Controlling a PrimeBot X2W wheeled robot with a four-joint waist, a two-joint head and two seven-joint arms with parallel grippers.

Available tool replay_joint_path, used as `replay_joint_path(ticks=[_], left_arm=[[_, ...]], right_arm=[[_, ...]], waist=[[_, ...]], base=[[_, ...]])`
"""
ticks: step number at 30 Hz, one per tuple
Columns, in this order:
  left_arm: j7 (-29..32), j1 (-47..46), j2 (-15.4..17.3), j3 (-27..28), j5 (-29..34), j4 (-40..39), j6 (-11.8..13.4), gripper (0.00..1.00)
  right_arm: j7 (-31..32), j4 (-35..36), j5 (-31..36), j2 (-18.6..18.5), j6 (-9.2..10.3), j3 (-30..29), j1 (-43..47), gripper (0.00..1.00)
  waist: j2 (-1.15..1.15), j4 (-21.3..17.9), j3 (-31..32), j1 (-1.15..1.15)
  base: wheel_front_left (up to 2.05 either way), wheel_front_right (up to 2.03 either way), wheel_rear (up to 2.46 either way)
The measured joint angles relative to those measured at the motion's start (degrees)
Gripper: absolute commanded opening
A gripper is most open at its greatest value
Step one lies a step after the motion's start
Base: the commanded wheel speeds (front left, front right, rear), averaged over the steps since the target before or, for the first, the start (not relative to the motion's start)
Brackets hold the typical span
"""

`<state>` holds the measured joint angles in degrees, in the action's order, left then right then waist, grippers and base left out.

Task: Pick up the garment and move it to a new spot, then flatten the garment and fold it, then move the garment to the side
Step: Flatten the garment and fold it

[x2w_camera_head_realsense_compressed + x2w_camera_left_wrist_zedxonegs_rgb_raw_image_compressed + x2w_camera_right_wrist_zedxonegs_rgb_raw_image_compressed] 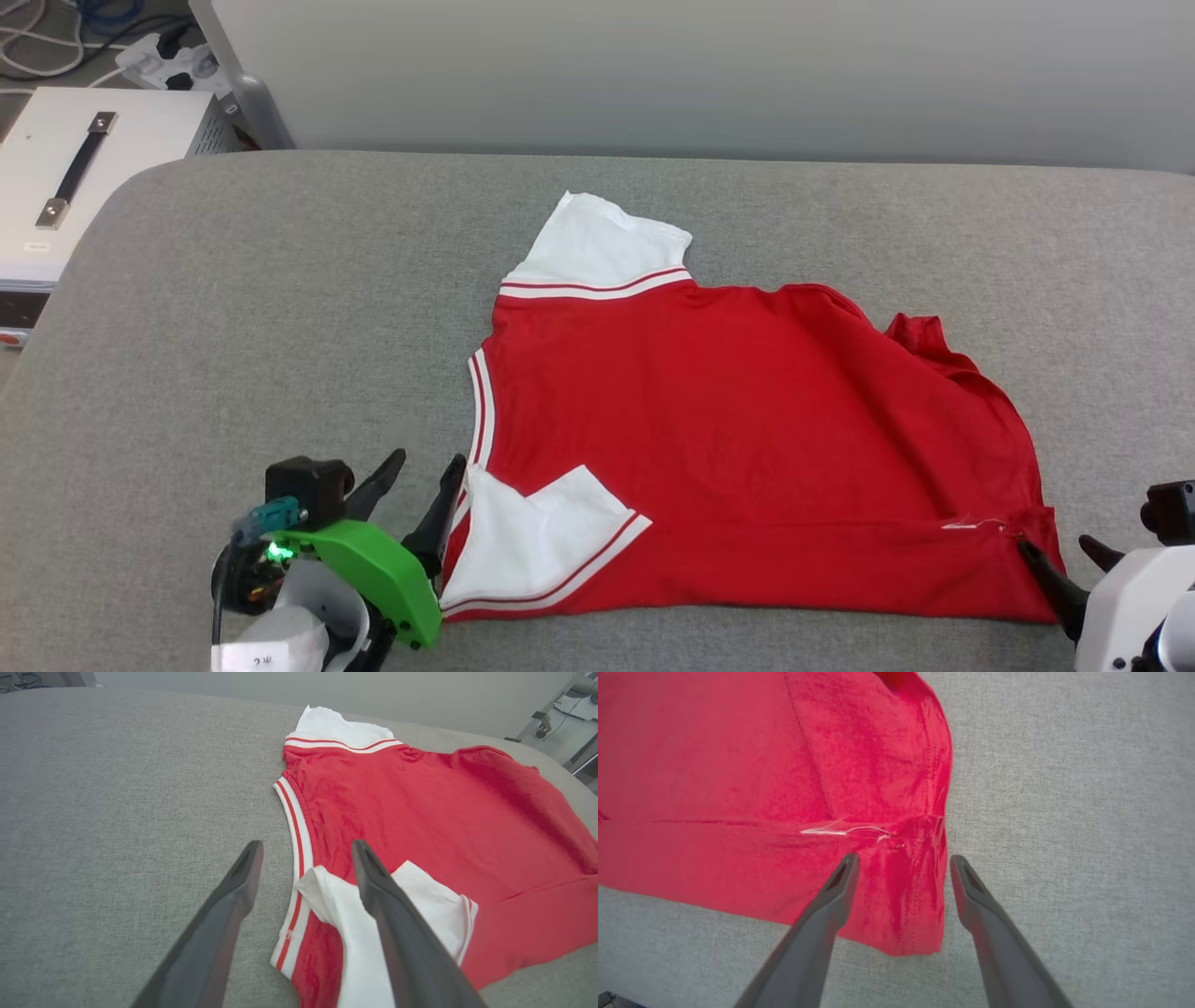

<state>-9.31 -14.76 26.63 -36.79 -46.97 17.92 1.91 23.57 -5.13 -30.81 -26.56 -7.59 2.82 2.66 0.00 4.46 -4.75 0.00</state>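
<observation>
On counter (233,308): red shirt (747,420) spread out | left fingers (397,928) spread, astride collar edge | right fingers (822,924) spread, astride hem corner

Red garment (747,420) is soft cloth, slightly sheeny; table (280,308) wears matt, grey, rough-woven fabric

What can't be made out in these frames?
Garment underside: head view, covered by its own top layer.
Near white sleeve: left wrist view, partly behind one of the left gripper fingers.
Right gripper body: head view, cut by the bottom-right corner.
White box: head view, cut by the left edge.
</observation>
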Motion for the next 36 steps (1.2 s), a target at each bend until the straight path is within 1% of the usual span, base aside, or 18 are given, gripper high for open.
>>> replay_joint_path(ticks=[4,9,12,15,18,22,29,31,32,33,34,35,36], left_arm=[[1.6,3.76,0.01,0.43,-2.13,-4.43,3.09,1.0],[8.99,7.43,0.67,-1.55,-3.83,-8.54,6.0,1.0],[11.9,7.66,1.53,-2.16,-4.0,-9.87,8.03,1.0],[13.97,7.61,2.52,-2.86,-3.53,-9.92,9.35,1.0],[14.49,7.41,2.22,-3.41,-2.94,-9.79,9.91,1.0],[14.38,6.28,1.77,-3.67,-2.57,-8.75,9.89,1.0],[14.32,3.4,0.66,-4.44,-1.22,-4.11,9.89,1.0],[14.8,2.57,0.41,-5.06,-1.07,-2.56,9.39,1.0],[14.97,2.19,0.33,-5.23,-1.09,-1.92,8.91,0.62],[14.99,1.79,0.25,-5.26,-1.19,-1.43,8.34,0.0],[14.97,1.43,0.15,-5.26,-1.31,-0.89,7.81,0.0],[14.91,1.14,0.07,-5.26,-1.33,-0.37,7.48,0.0],[14.89,0.73,-0.08,-5.23,-1.34,0.24,7.28,0.0]], right_arm=[[3.3,2.05,1.53,2.48,0.01,-3.11,2.37,1.0],[7.61,3.91,4.19,5.26,0.01,-6.2,4.44,1.0],[9.0,4.88,5.37,6.43,0.01,-7.54,4.48,1.0],[10.18,5.14,6.48,7.25,0.01,-8.6,4.39,1.0],[11.06,5.05,7.61,7.83,0.01,-9.18,4.15,1.0],[11.22,4.24,8.27,8.26,0.01,-9.33,2.96,1.0],[10.96,2.26,9.15,8.36,0.01,-9.22,0.96,1.0],[10.95,1.68,9.4,8.36,0.01,-9.16,0.33,1.0],[10.95,1.44,9.43,8.33,0.01,-9.07,0.15,1.0],[10.95,1.14,9.43,8.29,0.01,-8.89,-0.08,1.0],[10.96,0.75,9.4,8.28,0.01,-8.65,-0.38,1.0],[10.96,0.46,9.39,8.22,0.01,-8.46,-0.54,0.44],[10.95,0.15,9.38,8.15,0.01,-8.29,-0.64,0.08]], waist=[[0.0,0.19,0.69,0.0],[0.0,0.61,0.56,0.0],[0.0,0.8,0.0,0.0],[0.0,0.92,-0.79,0.0],[0.0,0.92,-1.76,0.0],[0.0,0.73,-3.23,0.0],[0.0,0.37,-5.64,0.0],[0.0,0.31,-6.2,0.0],[0.0,0.29,-6.39,0.0],[0.0,0.27,-6.6,0.0],[0.0,0.27,-6.79,0.0],[0.0,0.27,-6.9,0.0],[0.0,0.29,-6.97,0.0]], base=[[0.0,0.0,0.0],[0.0,0.0,0.0],[0.0,0.0,0.0],[0.0,0.0,0.0],[0.0,0.0,0.0],[0.0,0.0,0.0],[0.0,0.0,0.0],[0.0,0.0,0.0],[0.0,0.0,0.0],[0.0,0.0,0.0],[0.0,0.0,0.0],[0.0,0.0,0.0],[0.0,0.0,0.0]])
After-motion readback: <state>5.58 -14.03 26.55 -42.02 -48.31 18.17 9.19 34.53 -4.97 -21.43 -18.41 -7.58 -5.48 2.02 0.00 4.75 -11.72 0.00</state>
